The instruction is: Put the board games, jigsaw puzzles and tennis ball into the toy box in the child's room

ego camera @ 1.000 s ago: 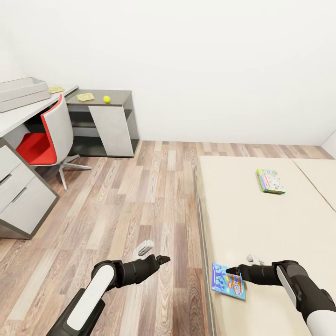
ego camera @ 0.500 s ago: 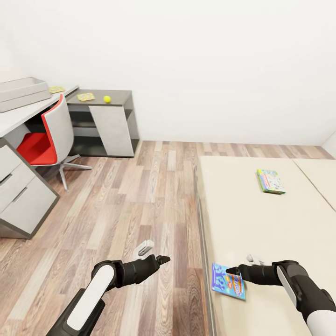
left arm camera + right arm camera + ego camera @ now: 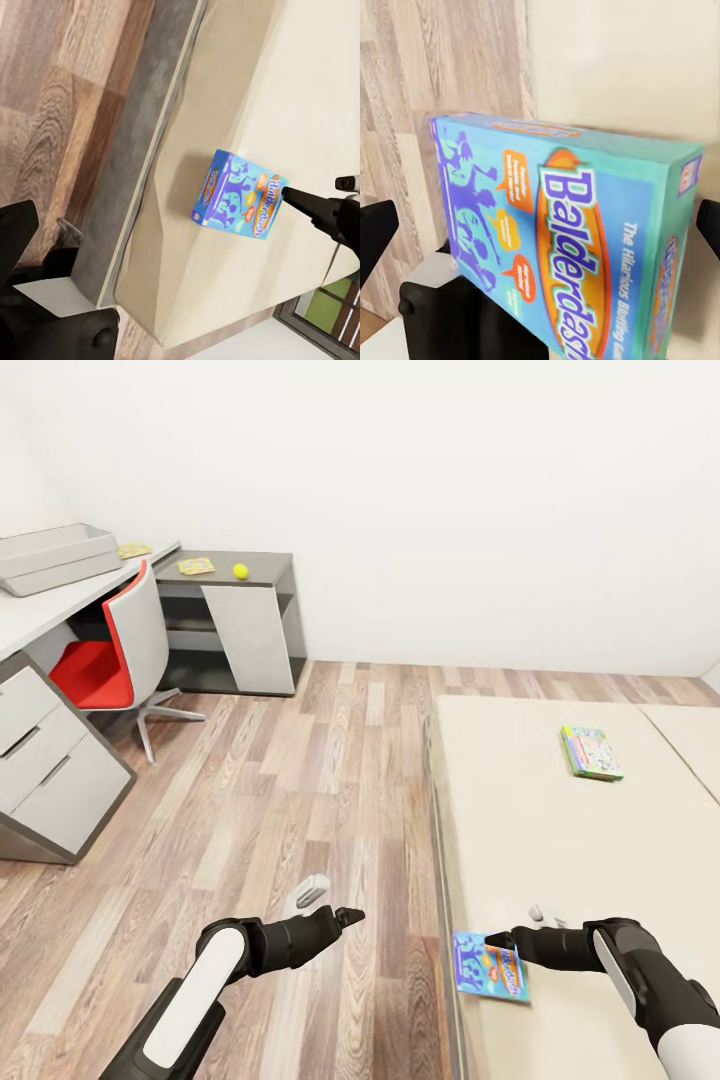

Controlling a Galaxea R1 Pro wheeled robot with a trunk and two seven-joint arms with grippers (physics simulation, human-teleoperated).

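My right gripper (image 3: 493, 940) is shut on the blue board game (image 3: 489, 966), which hangs tilted just above the bed's near corner; in the right wrist view the box (image 3: 577, 247) spans the gap between the fingers. My left gripper (image 3: 352, 913) hovers open over the floor, empty. A green board game (image 3: 590, 752) lies farther up the bed (image 3: 560, 840). On the desk at far left sits the grey toy box (image 3: 55, 558), with two jigsaw puzzles (image 3: 196, 566) (image 3: 133, 549) and the tennis ball (image 3: 240, 571) beyond it.
A red and grey swivel chair (image 3: 115, 655) stands at the desk. A drawer unit (image 3: 50, 780) juts out at the left. Wooden floor (image 3: 300, 780) stretches between bed and desk. White walls close the room behind.
The whole picture has slid right, so the camera turned left. Both arms keep their pose, and the blue board game stayed with the right gripper, nearer the bed's edge.
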